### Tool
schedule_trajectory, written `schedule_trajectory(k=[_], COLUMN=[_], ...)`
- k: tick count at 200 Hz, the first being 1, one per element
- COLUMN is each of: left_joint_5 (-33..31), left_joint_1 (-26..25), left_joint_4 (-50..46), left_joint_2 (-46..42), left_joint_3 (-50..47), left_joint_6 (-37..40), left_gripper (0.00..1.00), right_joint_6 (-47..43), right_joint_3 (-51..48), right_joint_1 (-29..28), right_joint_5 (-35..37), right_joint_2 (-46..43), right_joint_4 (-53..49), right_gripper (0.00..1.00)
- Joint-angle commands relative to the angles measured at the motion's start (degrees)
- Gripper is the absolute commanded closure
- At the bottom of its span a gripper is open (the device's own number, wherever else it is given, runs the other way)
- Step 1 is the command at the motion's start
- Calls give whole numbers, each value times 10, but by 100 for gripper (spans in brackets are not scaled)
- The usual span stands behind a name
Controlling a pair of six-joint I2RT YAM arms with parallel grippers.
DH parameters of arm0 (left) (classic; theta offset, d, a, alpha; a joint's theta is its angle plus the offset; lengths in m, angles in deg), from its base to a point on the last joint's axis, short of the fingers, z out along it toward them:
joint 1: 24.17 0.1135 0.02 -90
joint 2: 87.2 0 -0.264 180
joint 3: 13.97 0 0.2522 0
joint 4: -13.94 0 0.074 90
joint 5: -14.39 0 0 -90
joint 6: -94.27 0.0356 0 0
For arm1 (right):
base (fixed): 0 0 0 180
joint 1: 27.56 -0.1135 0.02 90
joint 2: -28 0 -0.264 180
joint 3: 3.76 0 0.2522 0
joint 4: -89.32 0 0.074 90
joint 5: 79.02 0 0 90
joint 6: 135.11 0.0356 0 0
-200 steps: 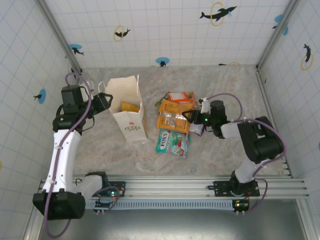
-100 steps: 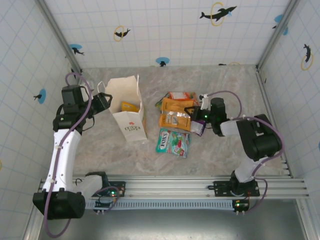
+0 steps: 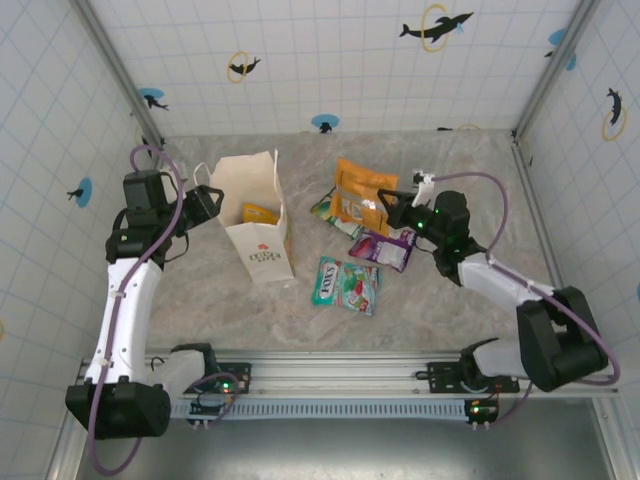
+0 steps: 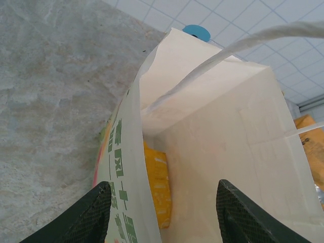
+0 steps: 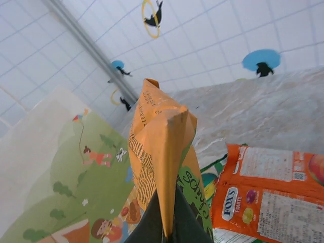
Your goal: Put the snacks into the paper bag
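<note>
1. Bag [image 3: 262, 245] stands upright on the bench [image 3: 450, 170] with its mouth open. A yellow packet [image 3: 260, 212] already lies inside it.
2. Left claw [image 3: 205, 204] sits at the bag's left rim. In the left wrist view its jaws are about half open and straddle the paper wall without pinching it.
3. Right claw [image 3: 392, 208], off to the bag's right, is fully closed on one short edge of the orange packet [image 3: 360, 188]. The packet stands up from the jaws, apparently clear of the bench.
4. Green packet [image 3: 328, 207], purple packet [image 3: 382, 247] and teal packet [image 3: 345, 285] lie flat on the bench to the bag's right.
5. The bag's mouth lies straight to the right claw's left, with the green packet between them. The right arm carries the load, so the move looks like a sideways carry, then a tilt to point the packet's long axis down into the mouth.
6. A packet corner could catch the bag's right rim or the handle [image 4: 223, 53] across the opening.
</note>
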Motion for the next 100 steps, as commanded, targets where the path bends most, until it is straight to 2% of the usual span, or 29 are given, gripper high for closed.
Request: schedule_trajectory(k=[1,23,53,100], left_joint_5=[-6,-8,-13,-18], left_joint_1=[-1,-1,-1,0], left_joint_4=[8,10,9,10], left_joint_2=[-9,-10,-10,-10], left_joint_3=[5,6,7,8], left_joint_6=[-4,-4,-4,-1], left_gripper=[43,43,44,44], right_joint_6=[-9,-20,-70,-146], right_joint_3=[60,110,179,266], right_joint_1=[-33,-84,-179,-282], right_joint_5=[120,203,306,323], right_joint_2=[-43,-63,-62,-16], right_joint_4=[-51,-72,-48,28], right_gripper=[100,100,100,100])
